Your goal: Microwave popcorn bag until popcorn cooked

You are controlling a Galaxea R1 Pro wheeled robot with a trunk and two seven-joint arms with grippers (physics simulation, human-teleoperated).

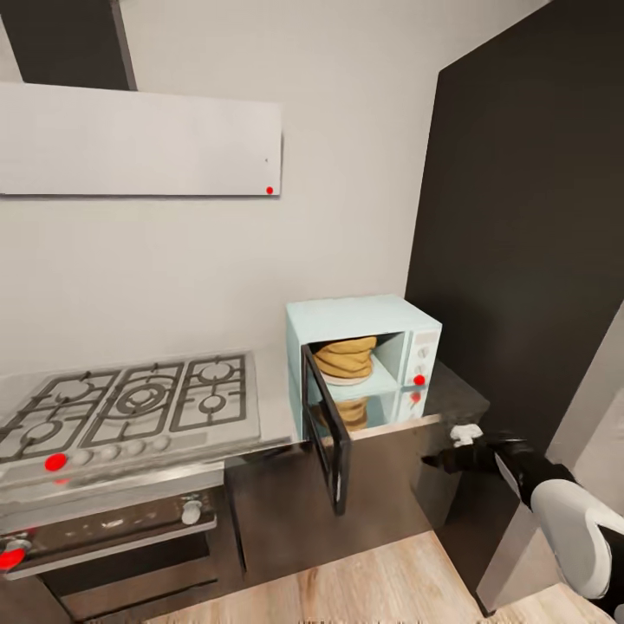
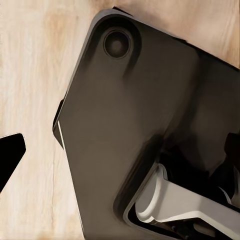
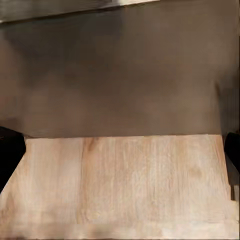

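Note:
The pale-blue microwave [image 1: 348, 317] stands on the grey countertop [image 1: 274, 386] with its dark-framed door [image 1: 328, 432] swung wide open toward me. Inside, the tan crumpled popcorn bag [image 1: 345, 357] sits upright on the round turntable [image 1: 349, 380]. No kernels can be made out. My right gripper [image 1: 439, 458] hangs low, right of the door and in front of the counter edge, below the knob panel [image 1: 423, 354]. In the right wrist view the right gripper [image 3: 120, 152] is open and empty over wood floor. One fingertip [image 2: 10, 155] of the left gripper shows at the picture's edge, nothing held.
A gas hob [image 1: 130, 400] lies left of the microwave, with a dark oven [image 1: 113, 524] below and a flat white hood [image 1: 139, 139] above. A tall dark cabinet [image 1: 520, 217] rises at the right. The left wrist view looks down on my dark base [image 2: 140, 110] and wood floor [image 2: 35, 75].

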